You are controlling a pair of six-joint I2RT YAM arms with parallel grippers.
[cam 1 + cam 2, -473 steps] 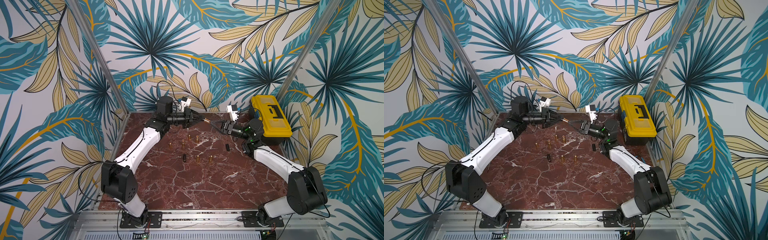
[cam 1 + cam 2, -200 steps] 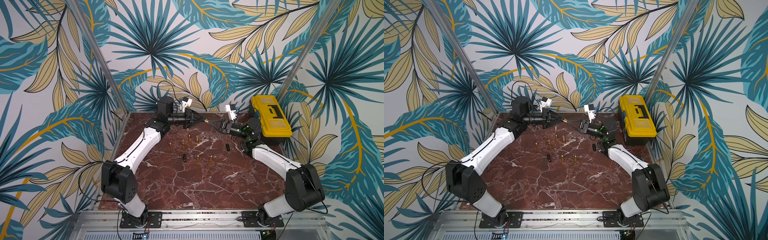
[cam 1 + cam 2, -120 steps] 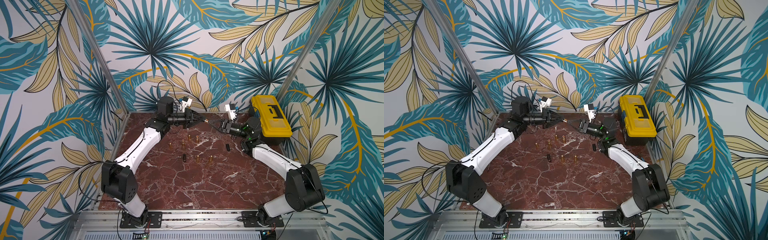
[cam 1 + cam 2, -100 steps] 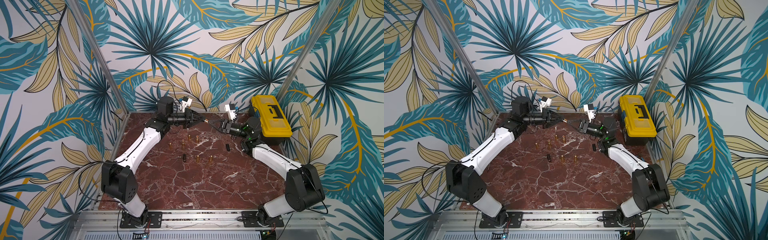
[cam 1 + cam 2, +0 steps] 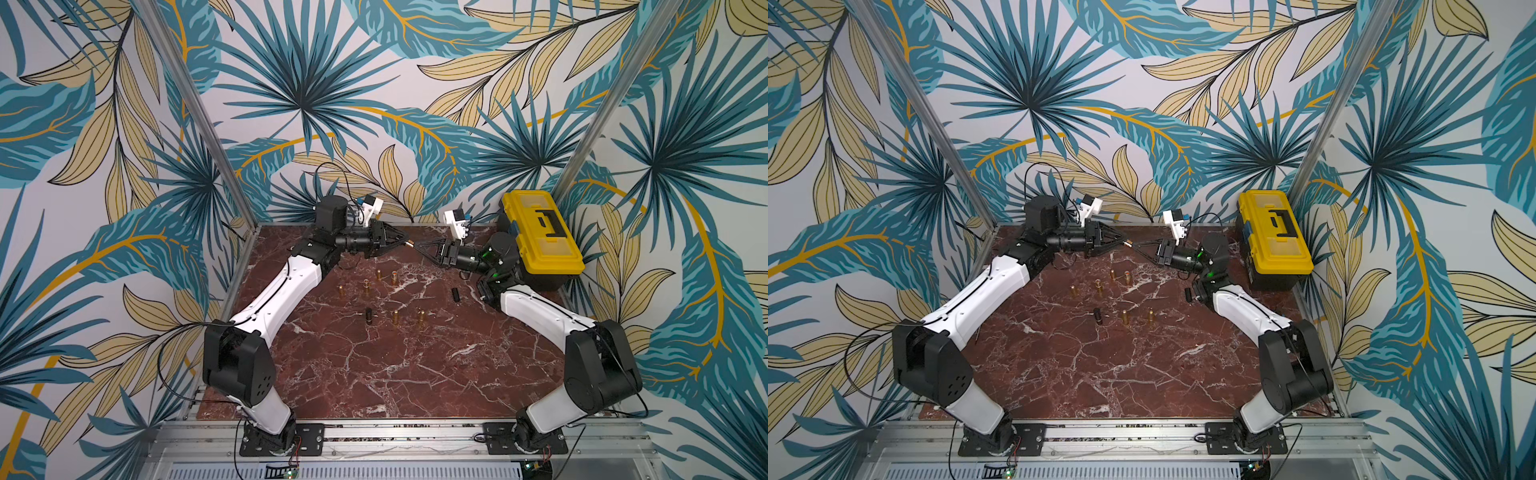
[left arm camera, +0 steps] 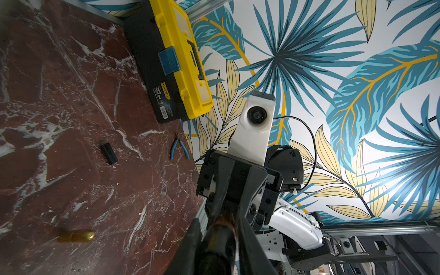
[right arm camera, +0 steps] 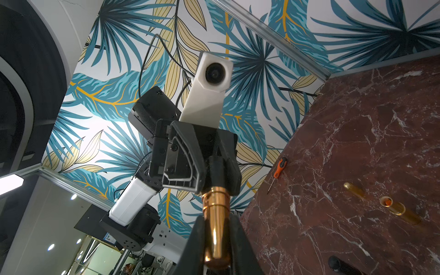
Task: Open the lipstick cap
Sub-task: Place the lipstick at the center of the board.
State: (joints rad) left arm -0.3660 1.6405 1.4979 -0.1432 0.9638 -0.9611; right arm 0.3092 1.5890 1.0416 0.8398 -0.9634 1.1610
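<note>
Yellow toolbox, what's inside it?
The toolbox is shut. Its black body, yellow lid, the black handle lying flat on the lid and a blue latch show. Whatever is inside is covered, so I can't tell.

In both top views the lipstick between the gripper tips is way too tiny to tell cap from tube. Left wrist cam just gives a dark blur inside the left gripper, so clamped or loose, can't tell. Black cylinder near the right gripper gets chopped by the frame edge.
</note>
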